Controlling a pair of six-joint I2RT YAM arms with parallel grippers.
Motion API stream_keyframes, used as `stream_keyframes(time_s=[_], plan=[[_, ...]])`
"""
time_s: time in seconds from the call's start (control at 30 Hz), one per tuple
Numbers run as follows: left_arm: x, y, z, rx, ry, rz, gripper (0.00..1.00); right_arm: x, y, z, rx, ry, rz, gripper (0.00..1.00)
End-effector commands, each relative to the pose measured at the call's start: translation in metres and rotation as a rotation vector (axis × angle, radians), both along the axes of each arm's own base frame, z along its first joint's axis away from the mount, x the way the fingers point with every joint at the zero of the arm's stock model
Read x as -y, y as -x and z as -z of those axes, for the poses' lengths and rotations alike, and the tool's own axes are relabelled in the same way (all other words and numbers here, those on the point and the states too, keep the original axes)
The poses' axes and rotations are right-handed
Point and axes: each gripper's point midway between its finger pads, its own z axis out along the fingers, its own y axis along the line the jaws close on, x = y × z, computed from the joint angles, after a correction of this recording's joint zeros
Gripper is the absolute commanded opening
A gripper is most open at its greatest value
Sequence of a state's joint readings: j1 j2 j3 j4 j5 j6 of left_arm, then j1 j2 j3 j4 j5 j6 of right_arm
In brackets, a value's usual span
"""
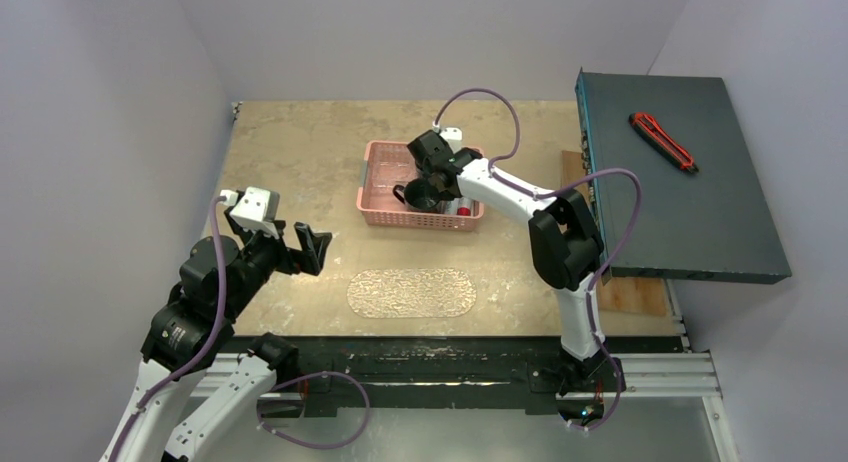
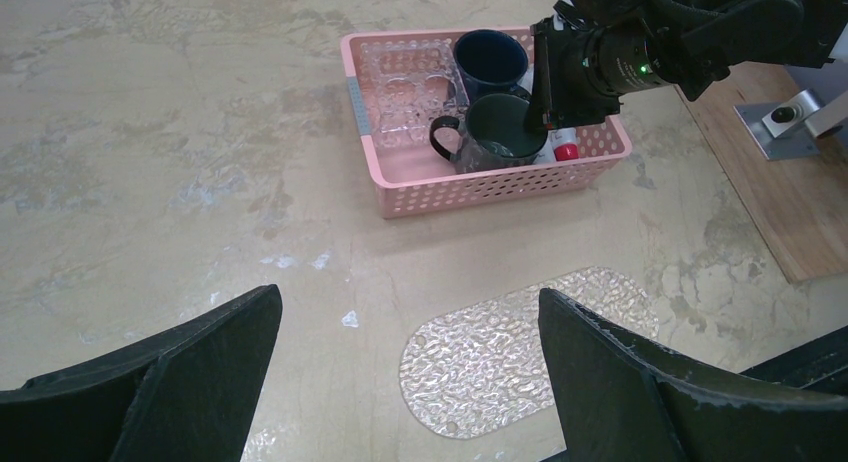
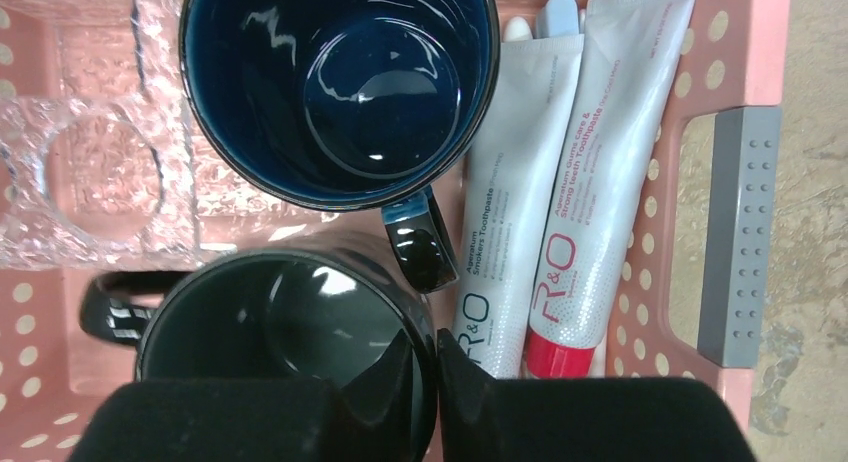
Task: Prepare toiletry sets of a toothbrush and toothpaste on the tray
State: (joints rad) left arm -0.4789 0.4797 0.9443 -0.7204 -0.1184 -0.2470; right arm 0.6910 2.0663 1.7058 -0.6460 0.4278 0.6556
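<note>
Right claw (image 3: 436,380) is clamped on the rim of the grey mug (image 3: 280,322); toothpaste tubes (image 3: 590,182) are seen right of it in the pink basket (image 3: 745,42). Left claw (image 2: 408,297) is held open. Mug removal is judged due before the tray (image 1: 411,293) is loaded.

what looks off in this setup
The right gripper pinches the rim of the grey mug in the pink basket, not the toothpaste tubes beside it. The tray is bare.

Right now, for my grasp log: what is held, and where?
The right gripper pinches the grey mug by its rim, beside the toothpaste tubes; the left gripper holds nothing.
</note>
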Motion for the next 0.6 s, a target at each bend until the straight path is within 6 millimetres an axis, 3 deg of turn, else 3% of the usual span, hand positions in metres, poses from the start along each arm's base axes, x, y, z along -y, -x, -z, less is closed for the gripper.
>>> stream_keyframes(time_s=[0.0, 0.13, 0.27, 0.57], plan=[[-0.001, 0.0, -0.019, 0.056, 0.026, -0.002, 1.0, -0.008, -0.004, -0.01, 0.007, -0.017, -0.03, 0.08], [-0.001, 0.001, -0.019, 0.057, 0.025, -0.002, 1.0, -0.007, -0.003, -0.012, 0.003, -0.002, -0.052, 0.0], [-0.002, 0.002, -0.02, 0.062, 0.027, -0.003, 1.0, -0.004, -0.003, -0.022, 0.014, 0.019, -0.071, 0.0], [-0.003, -0.001, -0.018, 0.053, 0.018, -0.012, 1.0, -0.004, -0.005, -0.074, 0.111, 0.003, -0.15, 0.0]])
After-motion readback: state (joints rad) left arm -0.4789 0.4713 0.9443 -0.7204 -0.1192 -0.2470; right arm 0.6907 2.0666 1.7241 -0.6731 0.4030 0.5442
